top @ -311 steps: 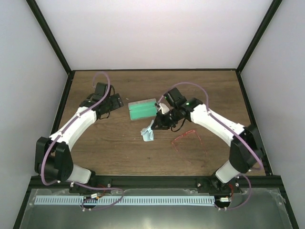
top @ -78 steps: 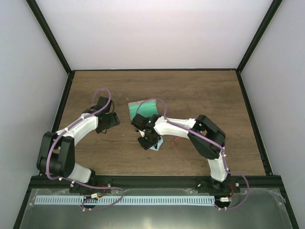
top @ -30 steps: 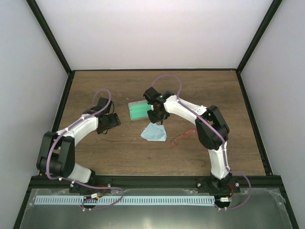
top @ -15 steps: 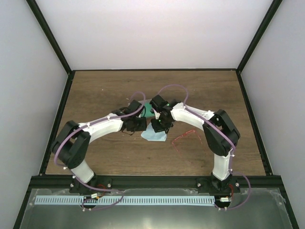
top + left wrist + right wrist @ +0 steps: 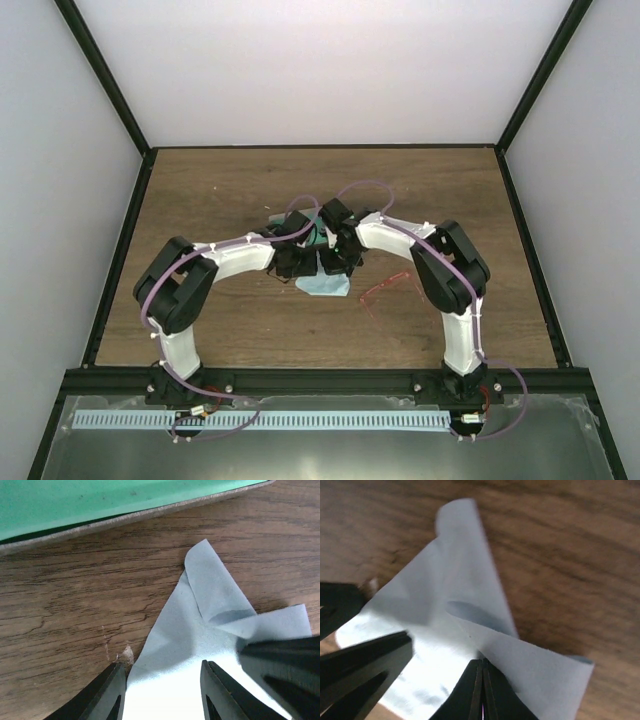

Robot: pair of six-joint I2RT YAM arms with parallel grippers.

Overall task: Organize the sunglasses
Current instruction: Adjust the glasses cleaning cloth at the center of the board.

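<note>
The sunglasses [image 5: 388,289], thin red frame, lie on the table right of centre, apart from both grippers. The light-blue cloth [image 5: 325,287] lies flat at the centre, with one corner folded up. My left gripper [image 5: 292,262] is open, its fingers [image 5: 114,692] straddling the cloth's [image 5: 200,625] left edge. My right gripper [image 5: 335,262] is shut, pinching the raised fold of the cloth [image 5: 450,605] at its tips [image 5: 482,661]. The grey case with green lining [image 5: 125,500] lies open just beyond the cloth. In the top view it [image 5: 312,237] is mostly hidden under the arms.
The wooden table [image 5: 220,190] is enclosed by white walls and a black frame. The two wrists nearly touch over the cloth. My right gripper's black fingers [image 5: 280,665] show in the left wrist view, and my left gripper's fingers [image 5: 360,665] show in the right wrist view.
The left arm has swung from the left side to the centre and now straddles the cloth. The right gripper has come down from holding the cloth up and pinched the cloth's fold.
</note>
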